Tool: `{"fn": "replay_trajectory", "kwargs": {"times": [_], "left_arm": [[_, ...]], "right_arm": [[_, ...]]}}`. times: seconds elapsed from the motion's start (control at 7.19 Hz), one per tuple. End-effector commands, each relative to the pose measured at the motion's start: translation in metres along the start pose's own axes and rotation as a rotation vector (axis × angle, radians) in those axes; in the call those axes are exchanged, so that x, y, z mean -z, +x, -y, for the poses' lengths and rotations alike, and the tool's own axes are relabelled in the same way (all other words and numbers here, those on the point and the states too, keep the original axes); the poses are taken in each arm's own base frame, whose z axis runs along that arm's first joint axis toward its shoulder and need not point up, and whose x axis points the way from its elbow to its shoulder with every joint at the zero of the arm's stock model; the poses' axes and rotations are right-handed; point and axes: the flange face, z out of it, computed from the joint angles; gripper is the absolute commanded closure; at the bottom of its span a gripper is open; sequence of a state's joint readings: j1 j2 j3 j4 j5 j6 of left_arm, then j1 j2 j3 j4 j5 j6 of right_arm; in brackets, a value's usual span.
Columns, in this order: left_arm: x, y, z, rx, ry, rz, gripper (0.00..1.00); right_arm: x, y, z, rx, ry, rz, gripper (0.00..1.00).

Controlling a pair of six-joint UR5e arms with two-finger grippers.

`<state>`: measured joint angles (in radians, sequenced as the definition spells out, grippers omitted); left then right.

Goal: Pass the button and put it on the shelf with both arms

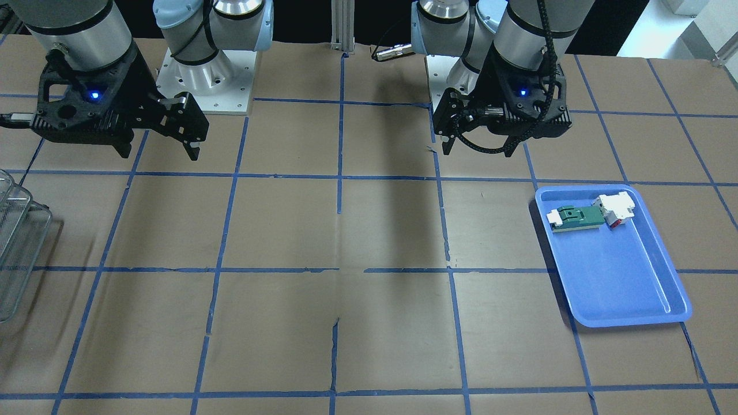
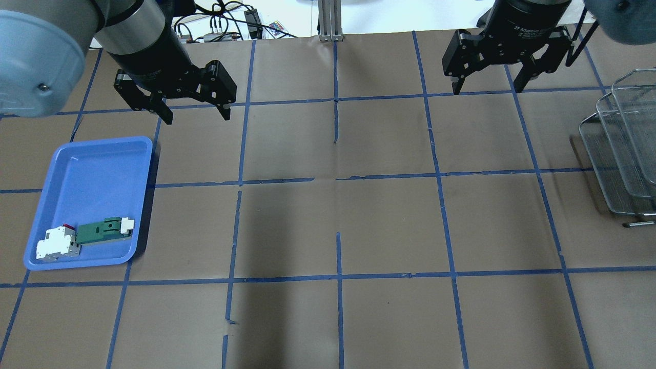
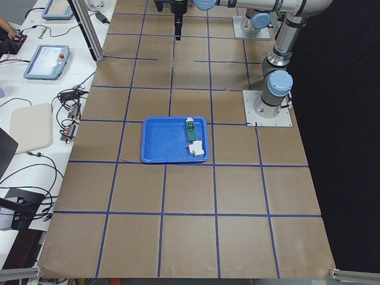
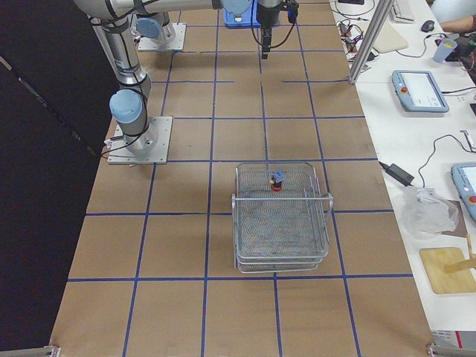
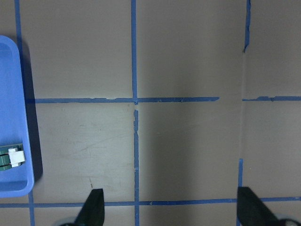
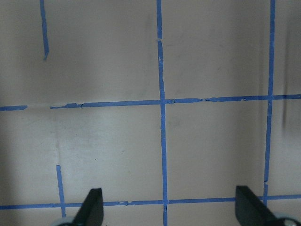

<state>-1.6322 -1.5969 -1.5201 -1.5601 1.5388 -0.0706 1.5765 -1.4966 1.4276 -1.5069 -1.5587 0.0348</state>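
The button [image 4: 276,181], red cap on a dark body, stands in the top level of the silver wire-mesh shelf [image 4: 282,239], near its back rim; it shows only in the exterior right view. The shelf is at the table's right end in the overhead view [image 2: 612,184] and at the left edge of the front view [image 1: 17,253]. My left gripper [image 2: 196,119] is open and empty above the table, just beyond the blue tray; it also shows in the front view [image 1: 478,151]. My right gripper [image 2: 487,91] is open and empty, left of the shelf, and also shows in the front view [image 1: 158,154].
A blue plastic tray [image 2: 92,169] lies on the robot's left, holding a flat green-and-white part [image 2: 102,230] and a white block with a red bit [image 2: 55,243]. Brown paper with a blue tape grid covers the table. Both wrist views show only bare paper between open fingers.
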Motion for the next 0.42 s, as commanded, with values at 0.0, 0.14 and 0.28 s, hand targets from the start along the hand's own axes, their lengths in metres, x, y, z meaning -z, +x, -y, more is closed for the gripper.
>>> {"fn": "replay_trajectory", "kwargs": {"times": [0.0,0.14,0.28], "left_arm": [[-0.0002,0.0,-0.0002,0.0,-0.002,0.0,0.0],[-0.0002,0.0,-0.0002,0.0,-0.002,0.0,0.0],[0.0,0.0,0.0,0.0,0.0,0.0,0.0]], "right_arm": [[-0.0024,-0.0008,0.0006,-0.002,-0.005,0.006,0.0],[-0.0036,-0.0002,0.0,0.0,-0.011,0.0,0.0],[-0.0053,0.001,0.0016,0.011,-0.009,-0.012,0.0]]}}
